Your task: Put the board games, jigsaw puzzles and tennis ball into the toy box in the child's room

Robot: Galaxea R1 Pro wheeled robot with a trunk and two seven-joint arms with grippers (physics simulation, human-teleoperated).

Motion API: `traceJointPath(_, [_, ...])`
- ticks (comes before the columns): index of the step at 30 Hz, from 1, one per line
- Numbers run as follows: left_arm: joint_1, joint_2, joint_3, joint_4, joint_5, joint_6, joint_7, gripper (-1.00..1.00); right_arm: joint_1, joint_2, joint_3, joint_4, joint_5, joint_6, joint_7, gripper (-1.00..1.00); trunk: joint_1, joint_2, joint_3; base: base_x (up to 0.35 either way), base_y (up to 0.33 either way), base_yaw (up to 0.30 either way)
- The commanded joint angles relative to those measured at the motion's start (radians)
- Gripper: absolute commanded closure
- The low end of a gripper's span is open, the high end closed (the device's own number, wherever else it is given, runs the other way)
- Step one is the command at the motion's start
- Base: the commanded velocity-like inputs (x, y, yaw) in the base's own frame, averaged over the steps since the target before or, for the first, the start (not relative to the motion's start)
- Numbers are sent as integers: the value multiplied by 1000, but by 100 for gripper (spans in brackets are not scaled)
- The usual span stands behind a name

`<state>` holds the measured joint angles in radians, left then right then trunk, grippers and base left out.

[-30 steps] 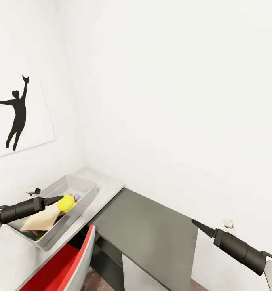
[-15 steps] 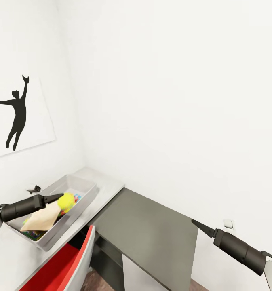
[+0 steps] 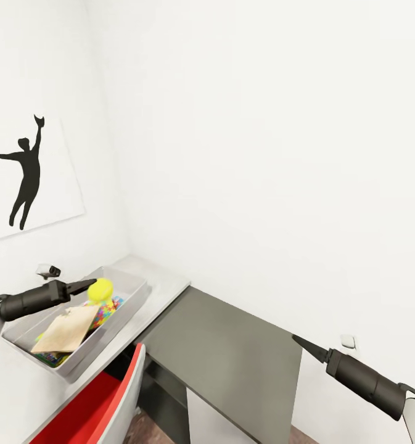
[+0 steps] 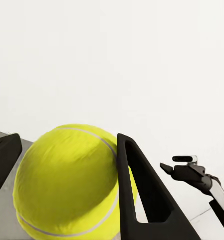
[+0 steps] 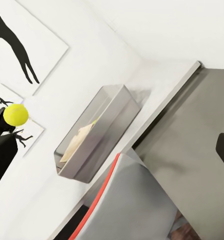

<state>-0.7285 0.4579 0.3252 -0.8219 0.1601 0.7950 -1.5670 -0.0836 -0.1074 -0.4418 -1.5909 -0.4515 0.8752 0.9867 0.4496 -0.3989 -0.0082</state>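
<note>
My left gripper (image 3: 91,285) is shut on the yellow-green tennis ball (image 3: 101,290) and holds it in the air over the pale grey toy box (image 3: 108,339) on the table (image 3: 164,282). The left wrist view has the tennis ball (image 4: 67,182) pinched between the two dark fingers (image 4: 136,195). In the box lie a tan flat board (image 3: 68,328) and a bright jigsaw puzzle (image 3: 107,310) beside it. My right gripper (image 3: 301,343) hangs open over the lower dark shelf unit (image 3: 232,351), far from the box. The right wrist view takes in the toy box (image 5: 99,135) and the tennis ball (image 5: 15,114).
A red and grey chair (image 3: 102,401) stands tucked at the table's front edge, below the box. White walls close in behind the table, with a black silhouette picture (image 3: 28,176) at the left. The small dark and white thing near the box is the camera on my left arm.
The left gripper has risen with the tennis ball, from low over the tan board in the box to above the box's rim. The right arm has not moved.
</note>
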Motion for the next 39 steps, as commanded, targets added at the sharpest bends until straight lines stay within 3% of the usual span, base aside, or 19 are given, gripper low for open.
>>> traceJointPath(1, [-6,0,0,0,-1,10,25,100,-1,0,-1,0,-1,4,3,-100,0,-1,-1,0,0,0])
traceJointPath(4, [-17,-2,0,0,2,10,174,100,0,0,0,0,-1,4,4,-100,0,-1,-1,0,0,0])
traceJointPath(8, [-26,-4,0,0,4,8,327,100,0,0,0,0,-1,4,3,-100,0,-1,-1,0,0,0])
traceJointPath(15, [-38,-20,-3,0,5,-1,521,100,0,0,0,0,-1,4,2,-100,0,-1,-1,0,0,0])
traceJointPath(19, [-38,-28,-4,-1,5,-5,565,100,-1,0,0,1,-1,4,2,-100,0,-1,-1,0,0,0])
traceJointPath(26, [-52,-66,-7,-6,1,-9,616,100,-1,0,0,2,-1,4,3,-100,0,-1,-1,0,0,0])
traceJointPath(31, [-55,-74,-8,-6,1,-10,661,100,-1,0,0,2,-1,4,3,-100,0,-1,-1,0,0,0])
traceJointPath(39, [-56,-82,-9,-6,-2,-11,675,100,-1,0,0,2,-1,4,3,-100,0,-1,-1,0,0,0])
